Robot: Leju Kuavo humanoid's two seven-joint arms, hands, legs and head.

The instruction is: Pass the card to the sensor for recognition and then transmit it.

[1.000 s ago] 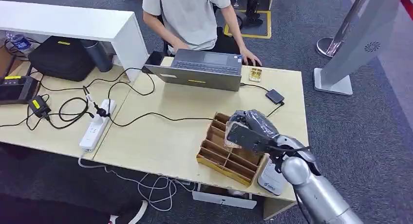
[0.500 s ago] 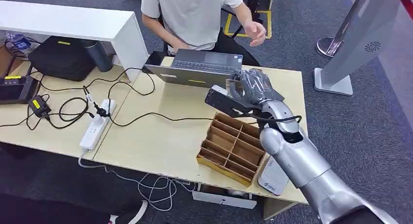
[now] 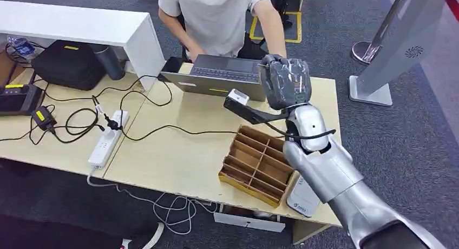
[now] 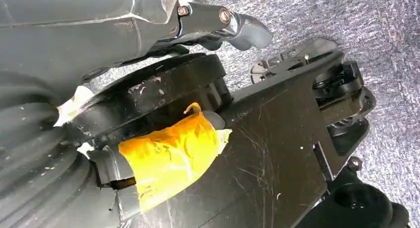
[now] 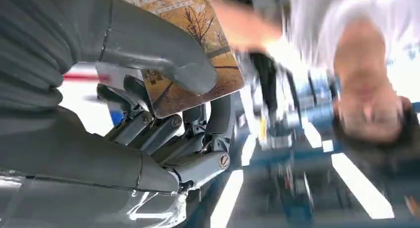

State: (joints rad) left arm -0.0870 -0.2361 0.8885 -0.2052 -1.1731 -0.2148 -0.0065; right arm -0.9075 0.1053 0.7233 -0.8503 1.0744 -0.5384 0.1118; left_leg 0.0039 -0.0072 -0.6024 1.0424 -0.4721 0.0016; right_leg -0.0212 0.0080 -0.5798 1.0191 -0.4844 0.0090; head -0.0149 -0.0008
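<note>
My right hand (image 3: 286, 81) is raised above the far side of the table, over the laptop's right end. It grips a brown and yellow printed card (image 5: 200, 20) between the thumb (image 5: 163, 54) and the fingers. In the head view the hand's back hides the card. A person sits right behind the laptop, with one arm (image 3: 272, 21) reaching down close to my right hand. A flat white device (image 3: 302, 197) lies at the table's front right edge. My left hand (image 4: 218, 20) hangs low over grey carpet and holds nothing.
A wooden divider tray (image 3: 257, 162) sits on the table below my right arm. A grey laptop (image 3: 224, 76) stands at the far edge. Cables and a white power strip (image 3: 108, 132) lie at the left. A grey stand (image 3: 373, 86) is on the floor at the right.
My right hand has risen from over the wooden tray and moved a little, towards the person, still holding the card. The person's hand left the table, lifted, and now comes down near my hand.
</note>
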